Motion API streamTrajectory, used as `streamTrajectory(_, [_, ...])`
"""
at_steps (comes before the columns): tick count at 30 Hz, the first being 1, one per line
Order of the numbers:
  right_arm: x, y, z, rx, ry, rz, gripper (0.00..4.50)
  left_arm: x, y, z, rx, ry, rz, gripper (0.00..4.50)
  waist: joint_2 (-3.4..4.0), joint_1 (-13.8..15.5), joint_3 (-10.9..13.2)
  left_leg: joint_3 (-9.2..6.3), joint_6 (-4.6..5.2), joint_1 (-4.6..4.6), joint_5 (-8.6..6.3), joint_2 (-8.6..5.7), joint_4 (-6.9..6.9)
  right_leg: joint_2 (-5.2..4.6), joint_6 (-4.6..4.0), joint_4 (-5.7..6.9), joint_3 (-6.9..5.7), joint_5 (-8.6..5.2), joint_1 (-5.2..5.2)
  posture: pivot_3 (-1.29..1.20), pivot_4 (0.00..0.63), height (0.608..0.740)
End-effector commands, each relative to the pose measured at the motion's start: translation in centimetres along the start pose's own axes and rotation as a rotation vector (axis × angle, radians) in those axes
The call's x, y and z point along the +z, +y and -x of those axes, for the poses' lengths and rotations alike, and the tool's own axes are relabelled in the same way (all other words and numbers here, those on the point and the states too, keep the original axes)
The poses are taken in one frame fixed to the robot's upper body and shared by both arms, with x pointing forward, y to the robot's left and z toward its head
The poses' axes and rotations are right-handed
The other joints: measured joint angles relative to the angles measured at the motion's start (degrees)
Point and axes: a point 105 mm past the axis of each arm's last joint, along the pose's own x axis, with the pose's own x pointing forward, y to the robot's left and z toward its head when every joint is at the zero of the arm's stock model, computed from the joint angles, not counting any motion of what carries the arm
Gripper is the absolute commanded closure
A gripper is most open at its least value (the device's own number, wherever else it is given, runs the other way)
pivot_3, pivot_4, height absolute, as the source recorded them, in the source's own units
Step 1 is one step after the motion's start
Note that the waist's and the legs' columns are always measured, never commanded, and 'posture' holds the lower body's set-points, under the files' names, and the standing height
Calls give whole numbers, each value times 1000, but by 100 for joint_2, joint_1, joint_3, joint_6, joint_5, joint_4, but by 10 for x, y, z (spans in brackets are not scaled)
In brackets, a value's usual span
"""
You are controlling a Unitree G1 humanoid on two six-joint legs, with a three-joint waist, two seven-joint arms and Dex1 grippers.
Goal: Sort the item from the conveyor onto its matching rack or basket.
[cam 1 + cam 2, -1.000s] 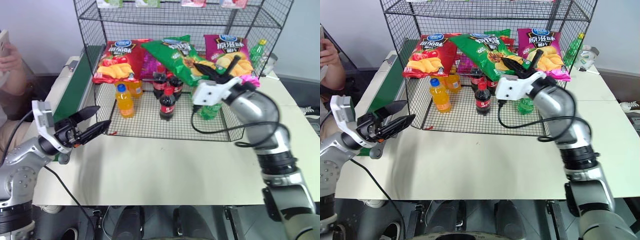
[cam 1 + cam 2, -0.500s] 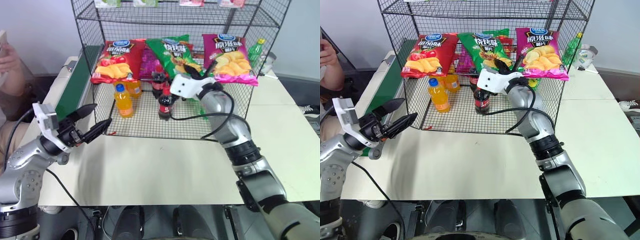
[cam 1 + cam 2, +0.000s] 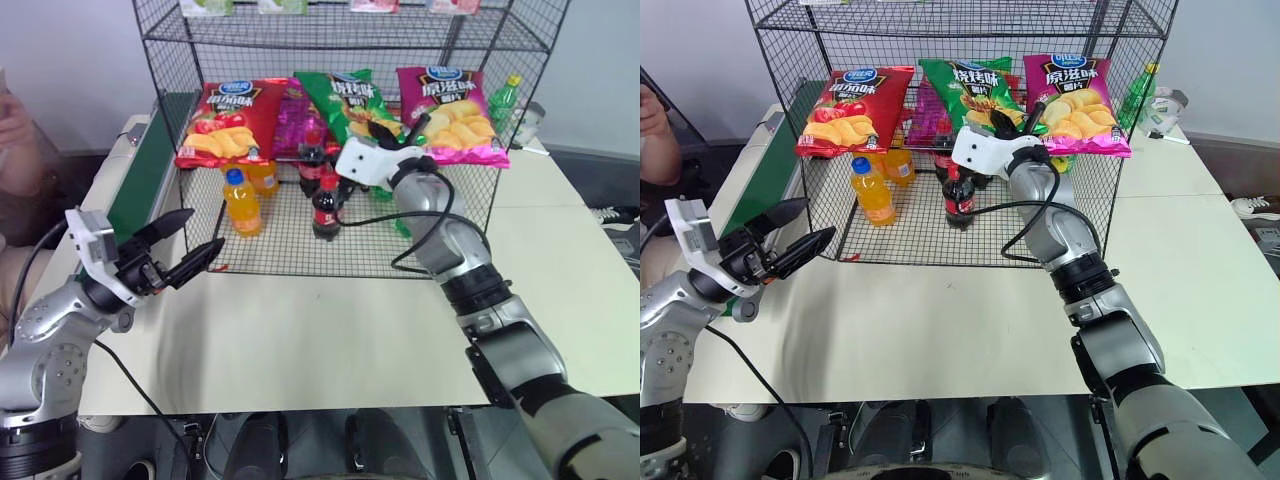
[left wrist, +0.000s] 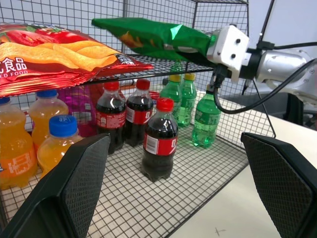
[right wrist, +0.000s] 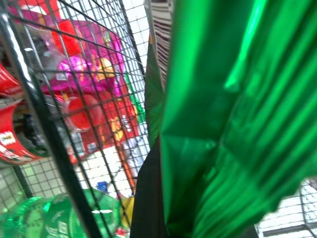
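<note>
Head views: the green crisp bag (image 3: pixel 345 100) is held just above the sloping middle tier of the black wire rack (image 3: pixel 200 40), between a red crisp bag (image 3: pixel 225 120) and a magenta crisp bag (image 3: pixel 450 100). The right pincer (image 3: pixel 1015 115) reaches over the bag's lower edge; its white housing hides the fingertips and the bag's lower part, so from here the grip is hard to make out. Below the tier stand orange bottles (image 3: pixel 240 200), cola bottles (image 3: pixel 325 205) and green bottles, partly masked by the arm. The left pincer (image 3: pixel 185 245) hovers over the bench (image 3: pixel 320 330) in front of the rack, fingers spread and empty. The conveyor (image 3: pixel 150 170) runs along the rack's left side, its far end cut off behind the mesh. A person's hand (image 3: pixel 15 125) is cut by the frame edge.

Left wrist view: the two black fingers (image 4: pixel 74 183) stand wide apart. Beyond them the green bag is held up over the tier with the right pincer's white housing at its end; the fingers themselves are hidden behind it.

Right wrist view: crumpled green foil sits very close, with a black finger (image 5: pixel 148 203) pressed against it. The pincer looks closed on the bag's edge. Rack wires and blurred bottles show beside it.
</note>
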Motion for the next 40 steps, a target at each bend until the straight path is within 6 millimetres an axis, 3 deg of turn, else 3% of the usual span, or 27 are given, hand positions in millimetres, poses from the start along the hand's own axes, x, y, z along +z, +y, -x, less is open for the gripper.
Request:
streamTrajectory(1, [18, -17, -4, -42, -68, -68, 3224, 12, -6, -1, -14, -41, -44, 0, 0, -12, 0, 0, 0, 0, 0, 1, 0, 1, 0, 1, 0, 0, -1, 0, 150, 739])
streamTrajectory(8, [39, -20, 11, -51, -171, -99, 22, 11, -7, 0, -5, -42, -49, 0, 0, -5, 0, -1, 0, 0, 0, 2, 0, 0, 0, 2, 0, 0, -2, 0, 150, 739])
streamTrajectory(12, [59, -26, 31, -39, -277, -164, 22, 8, -8, -2, -10, -34, -43, 0, 0, 16, 0, -1, 0, 0, 0, 2, -2, -1, 0, 0, 0, 0, -2, 0, 150, 739])
streamTrajectory(17, [70, -32, 49, 6, -365, -235, 22, 7, -8, -7, -23, -31, -44, 0, 0, 20, 0, -1, 1, -1, -1, 0, -2, -2, 0, 0, -1, 0, -1, 0, 150, 739])
streamTrajectory(21, [84, -39, 69, 67, -493, -483, 22, 6, -9, -10, -35, -31, -45, 0, 0, 23, 0, -2, 2, -1, -1, 0, -2, -3, 0, -1, -2, 0, 1, 0, 150, 739])
streamTrajectory(24, [58, -41, 80, 142, -439, -965, 22, 6, -6, -9, -31, -17, -59, 0, -2, 26, -1, -4, 3, -1, -2, 1, -4, -2, 0, -2, -5, 0, 2, 0, 150, 739])
streamTrajectory(27, [55, -51, 103, 264, -545, -1190, 22, 5, 0, -3, -11, 0, -64, 0, -1, 43, 0, -7, 4, -1, -2, 1, -4, -8, 0, -3, -11, 0, 11, 0, 150, 739])
streamTrajectory(31, [40, -55, 146, 424, -627, -1209, 22, -4, 12, 14, 61, 96, -77, 0, 1, 34, 0, -8, 10, 0, -6, -2, -13, -16, 0, -15, -15, 0, 11, 0, 150, 739])
streamTrajectory(37, [-33, -4, 194, 692, -328, -1085, 22, -22, 39, 55, 226, 262, -50, 0, 2, 41, 1, -9, 21, 11, -12, -2, -29, -14, 0, -60, -19, 0, 37, 0, 150, 739])
streamTrajectory(40, [-54, 11, 208, 739, -256, -1029, 22, -22, 47, 64, 256, 280, -77, 0, 2, 25, 1, -8, 21, 22, -12, -2, -29, -14, 0, -62, -18, 0, 48, 0, 150, 739])
